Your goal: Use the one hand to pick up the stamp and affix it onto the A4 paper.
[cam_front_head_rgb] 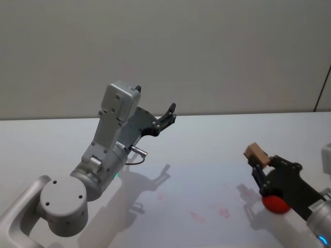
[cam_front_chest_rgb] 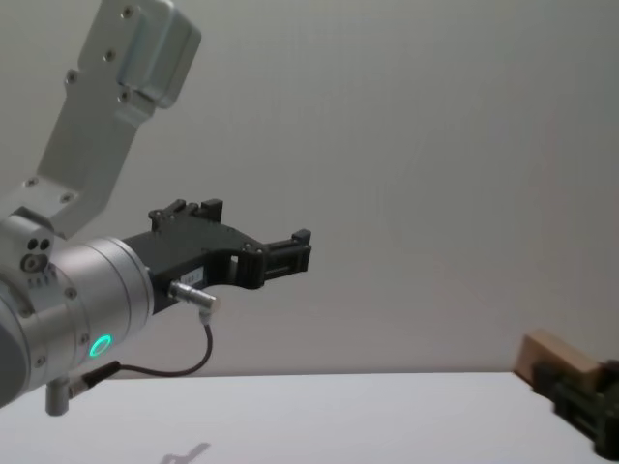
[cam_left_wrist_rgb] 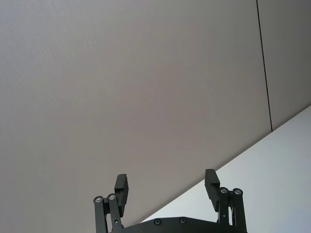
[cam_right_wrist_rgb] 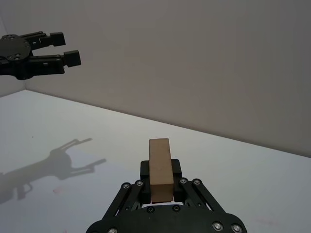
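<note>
While the left pincer (cam_front_head_rgb: 168, 114) idles released, raised over the table (cam_front_head_rgb: 207, 139), the right pincer (cam_front_head_rgb: 262, 173) is clenched on the stamp (cam_front_head_rgb: 256, 154), held aloft. Pickup done; pressing onto paper remains. Faint red marks (cam_front_head_rgb: 209, 212) lie below.

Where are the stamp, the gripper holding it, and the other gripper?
stamp (cam_right_wrist_rgb: 160, 167), right wrist view, on its top face.
right gripper (cam_right_wrist_rgb: 161, 180), right wrist view, between the fingers clamping the block.
left gripper (cam_left_wrist_rgb: 166, 187), left wrist view, in the open gap between its fingertips.
</note>
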